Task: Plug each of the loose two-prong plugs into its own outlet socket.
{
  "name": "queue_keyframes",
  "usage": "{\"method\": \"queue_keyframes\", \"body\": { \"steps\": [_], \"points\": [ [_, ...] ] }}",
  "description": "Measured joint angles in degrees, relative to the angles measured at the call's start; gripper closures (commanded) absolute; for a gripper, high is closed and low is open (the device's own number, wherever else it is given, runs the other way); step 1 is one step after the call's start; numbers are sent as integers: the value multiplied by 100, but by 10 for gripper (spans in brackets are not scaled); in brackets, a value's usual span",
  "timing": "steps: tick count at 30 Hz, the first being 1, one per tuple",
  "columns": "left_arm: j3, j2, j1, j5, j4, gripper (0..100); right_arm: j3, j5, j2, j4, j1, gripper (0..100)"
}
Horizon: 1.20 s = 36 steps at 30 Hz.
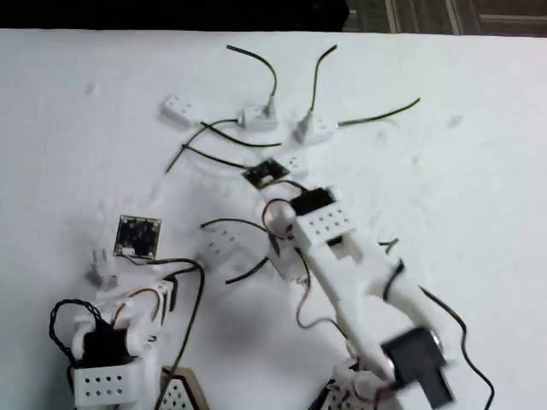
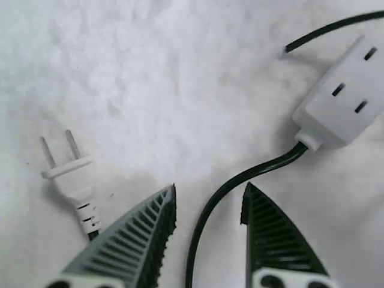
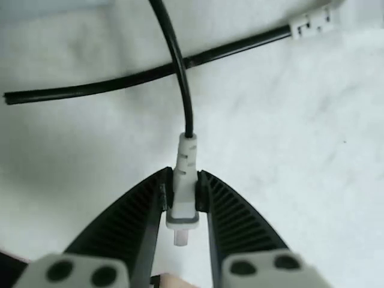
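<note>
Two-prong plug (image 2: 66,171) lies loose on the white table (image 2: 150,72), just beside the left gripper (image 2: 209,191), whose fingers stand wide apart with nothing held; a black cord (image 2: 240,180) runs between them to a white outlet socket (image 2: 345,99) a little beyond. The right gripper (image 3: 184,175) is closed narrowly on a second plug (image 3: 182,207); its lead (image 3: 186,108) crosses another cable (image 3: 90,87) lying on the table. Farther off lie a far-left socket (image 1: 181,108), a middle socket (image 1: 256,118) and a far-right socket (image 1: 314,128), the last two trailing dark cords.
</note>
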Motion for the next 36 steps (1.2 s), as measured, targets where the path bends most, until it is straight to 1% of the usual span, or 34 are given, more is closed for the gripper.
{"method": "queue_keyframes", "body": {
  "steps": [8,18,27,28,32,36],
  "points": [
    [0,0,0,0,0,815,18,18,-2171,747,0,981],
    [0,0,18,0,0,813,545,18,-4018,826,0,981],
    [0,0,35,0,0,815,545,-44,-4730,826,0,981],
    [0,0,35,-44,-26,815,545,-114,-4756,826,0,981],
    [-211,9,0,-703,-387,816,545,-404,-4853,598,0,981],
    [-870,9,0,-730,-765,816,545,-668,-5046,343,-9,981]
  ]
}}
